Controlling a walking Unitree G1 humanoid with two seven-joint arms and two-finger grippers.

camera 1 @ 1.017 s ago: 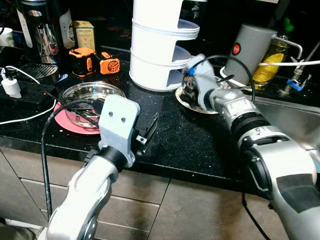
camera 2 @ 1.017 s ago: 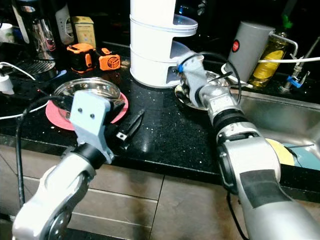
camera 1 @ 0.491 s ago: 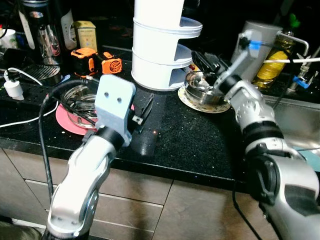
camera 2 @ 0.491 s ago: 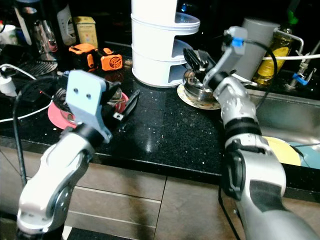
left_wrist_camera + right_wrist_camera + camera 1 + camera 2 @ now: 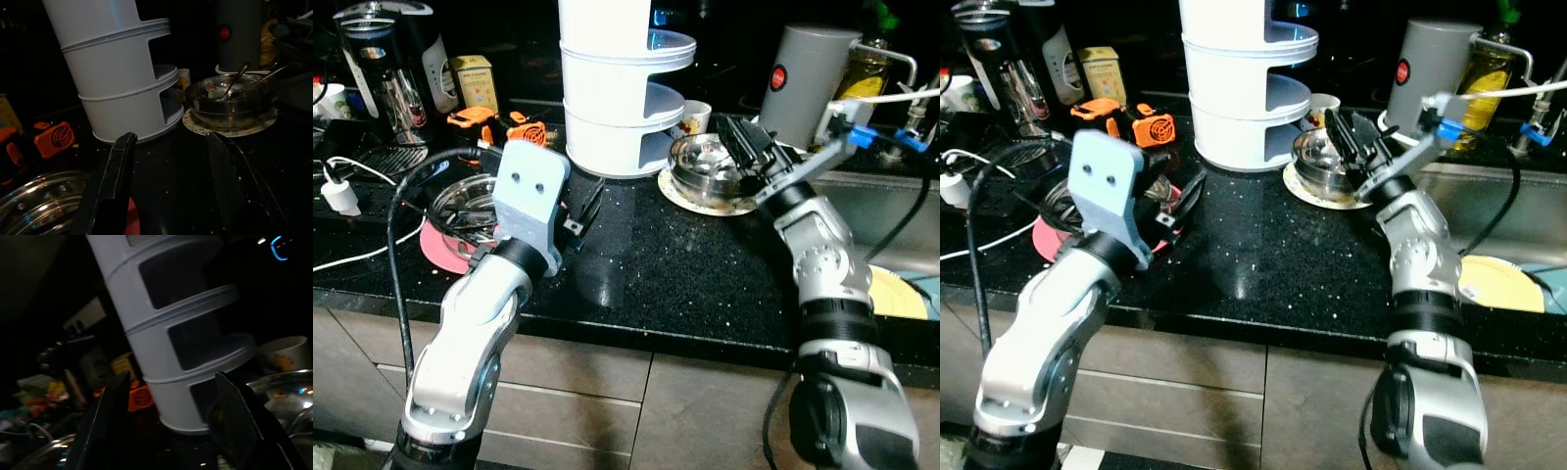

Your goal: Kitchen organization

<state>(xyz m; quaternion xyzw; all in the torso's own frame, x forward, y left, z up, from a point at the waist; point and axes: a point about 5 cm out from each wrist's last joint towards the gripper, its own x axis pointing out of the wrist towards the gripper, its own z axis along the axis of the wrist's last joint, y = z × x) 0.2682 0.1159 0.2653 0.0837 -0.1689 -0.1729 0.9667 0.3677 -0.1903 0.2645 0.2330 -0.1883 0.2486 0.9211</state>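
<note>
Right hand point(image 5: 1349, 137), fingers apart and empty, hovers at the rim of the steel bowl point(image 5: 703, 162); bowl sits on a patterned plate point(image 5: 710, 201) just beyond the fingertips, spoons inside, likely the next pick. Left hand point(image 5: 585, 208), fingers apart, hangs low over the worktop point(image 5: 685, 264) with the white tiered rack point(image 5: 612, 98) ahead, steel dish point(image 5: 470, 201) beside its wrist.

White tiered rack point(image 5: 617, 88), top apparently cropped

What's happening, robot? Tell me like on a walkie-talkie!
Left gripper open, low over counter by steel bowl. Right gripper open above steel bowl on plate. White tiered rack close behind.
</note>
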